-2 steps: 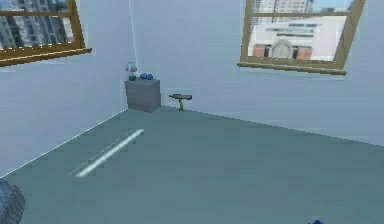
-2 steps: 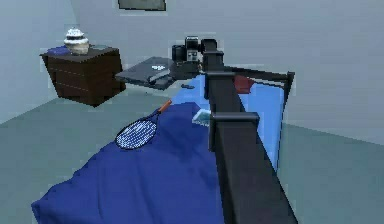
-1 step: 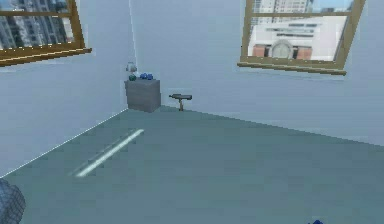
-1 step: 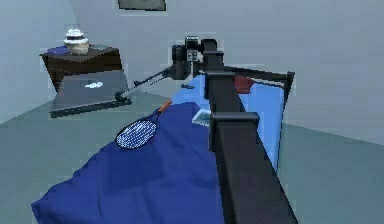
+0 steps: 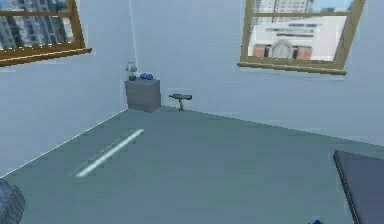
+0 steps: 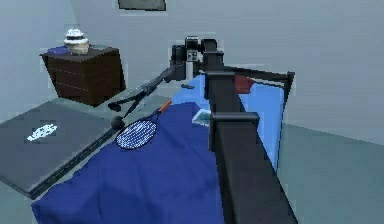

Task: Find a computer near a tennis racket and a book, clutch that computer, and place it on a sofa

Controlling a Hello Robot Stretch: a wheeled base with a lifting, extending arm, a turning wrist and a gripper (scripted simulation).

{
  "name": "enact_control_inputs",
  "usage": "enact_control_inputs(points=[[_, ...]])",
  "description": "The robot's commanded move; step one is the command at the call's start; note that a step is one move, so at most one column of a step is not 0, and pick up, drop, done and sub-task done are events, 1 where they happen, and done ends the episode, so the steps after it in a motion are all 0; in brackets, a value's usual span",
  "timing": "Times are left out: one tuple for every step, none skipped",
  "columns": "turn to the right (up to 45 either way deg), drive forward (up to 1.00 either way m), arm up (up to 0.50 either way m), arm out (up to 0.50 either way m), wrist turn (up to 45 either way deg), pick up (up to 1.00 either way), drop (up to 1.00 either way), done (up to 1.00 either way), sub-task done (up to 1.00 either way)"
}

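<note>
A bed with a blue cover [image 6: 170, 170] runs up the arm side view. On it lies a tennis racket [image 6: 138, 133] with an orange grip. A small pale flat thing [image 6: 200, 118], maybe a book, lies beside it. At the cover's left edge lies a flat dark grey slab with a pale mark [image 6: 45, 140], far larger than the racket. Its corner shows again at the forward view's lower right [image 5: 360, 185]. The arm [image 6: 245, 160] rises over the bed. My gripper [image 6: 120, 106] reaches left toward the slab's far corner and the racket's head. I cannot tell whether it holds anything.
A dark wooden dresser [image 6: 85, 75] with a white object [image 6: 75, 40] on top stands beyond the slab. A red thing [image 6: 243, 85] sits at the bed's head. Ahead, a grey cabinet [image 5: 142, 95] stands in the corner across open floor [image 5: 200, 160], between two windows.
</note>
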Motion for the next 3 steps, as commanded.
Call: enact_control_inputs(points=[[0.0,0.00,0.00,0.00,-15.0,0.00,0.00,0.00,0.00],[0.0,0.00,0.00,-0.46,0.0,0.00,0.00,0.00,0.00],[-45.0,0.00,0.00,0.00,0.0,0.00,0.00,0.00,0.00]])
